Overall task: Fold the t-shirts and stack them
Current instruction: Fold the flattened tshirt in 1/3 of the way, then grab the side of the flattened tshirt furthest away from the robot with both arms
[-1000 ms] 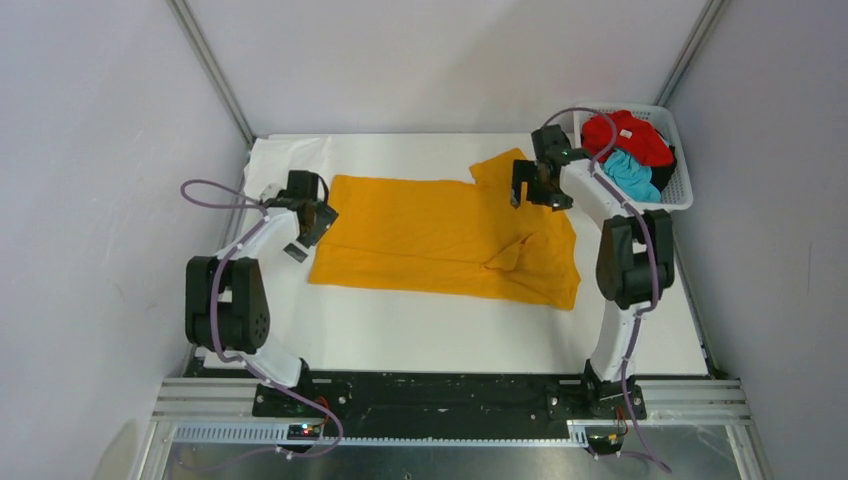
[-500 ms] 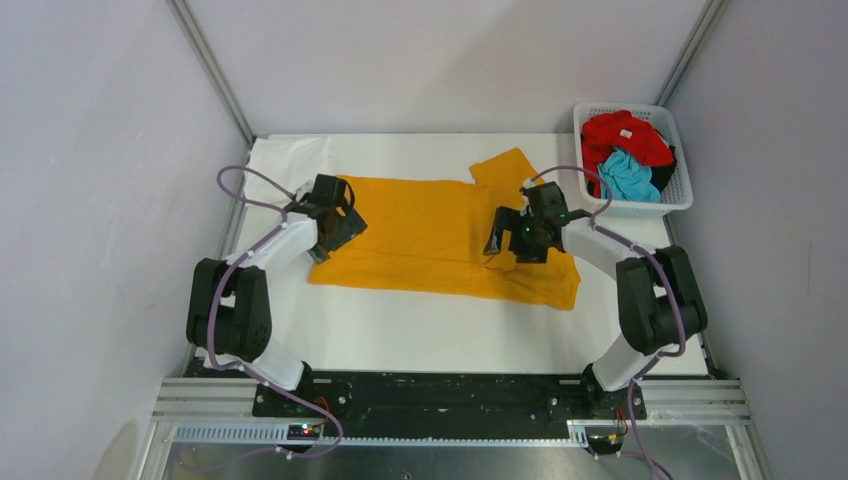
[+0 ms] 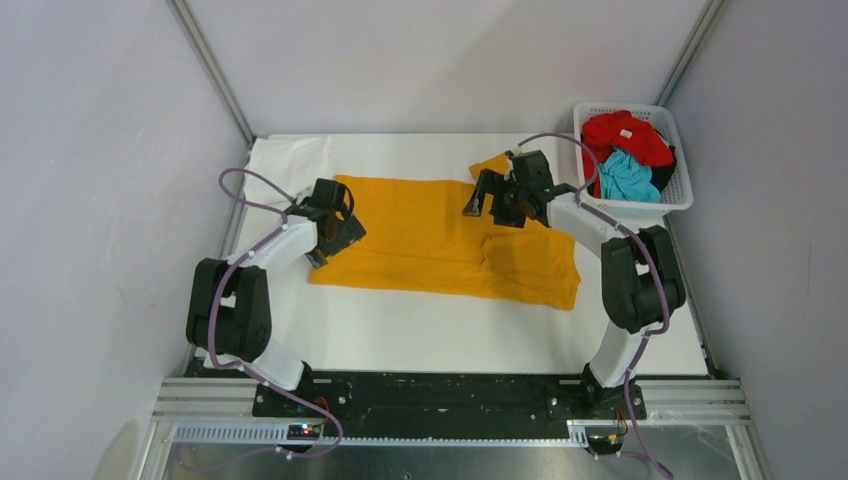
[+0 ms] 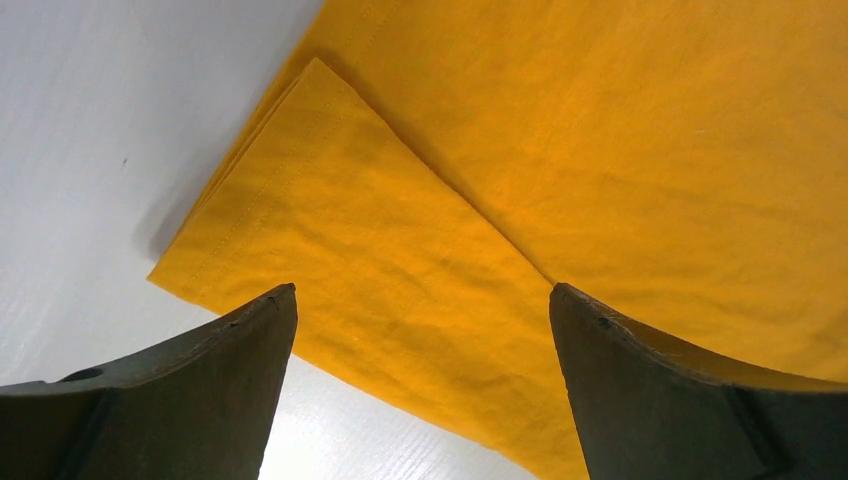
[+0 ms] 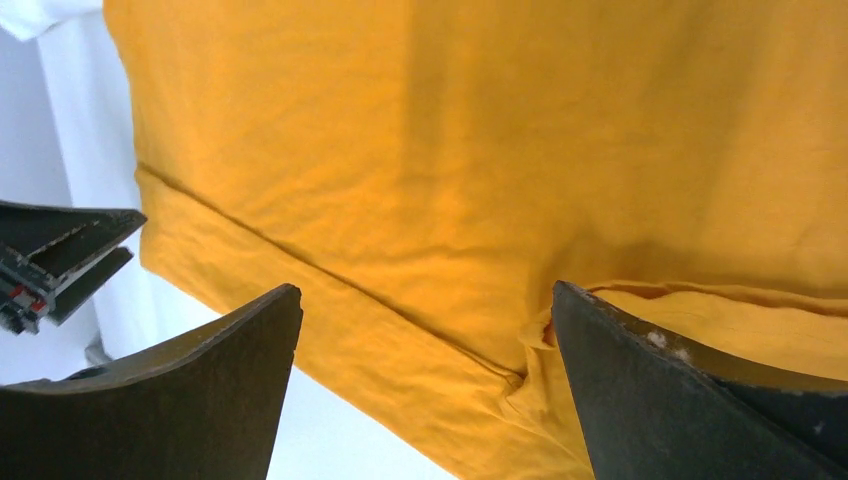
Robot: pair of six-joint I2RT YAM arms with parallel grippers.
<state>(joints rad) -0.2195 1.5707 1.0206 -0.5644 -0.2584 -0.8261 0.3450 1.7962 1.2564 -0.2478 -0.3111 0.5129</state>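
Note:
The mustard-orange t-shirt (image 3: 430,235) lies spread flat on the white table (image 3: 450,330). My left gripper (image 3: 330,238) is open and empty, just above the shirt's left edge. In the left wrist view (image 4: 422,290) its fingers straddle a folded corner of the shirt (image 4: 600,150). My right gripper (image 3: 480,198) is open and empty over the shirt's back right part, by the sleeve (image 3: 492,165). In the right wrist view (image 5: 425,290) a seam and a small pucker of the shirt (image 5: 500,150) lie between the fingers. A white shirt (image 3: 290,155) lies at the back left.
A white lattice basket (image 3: 684,190) stands at the back right corner. It holds a red shirt (image 3: 625,135) and a turquoise shirt (image 3: 630,175). Grey walls and metal frame posts close in the table on three sides.
My right gripper went forward over the shirt's right part, then back and left to the sleeve. The raised fold there now lies flatter. My left gripper moved right onto the shirt's left edge, then held still.

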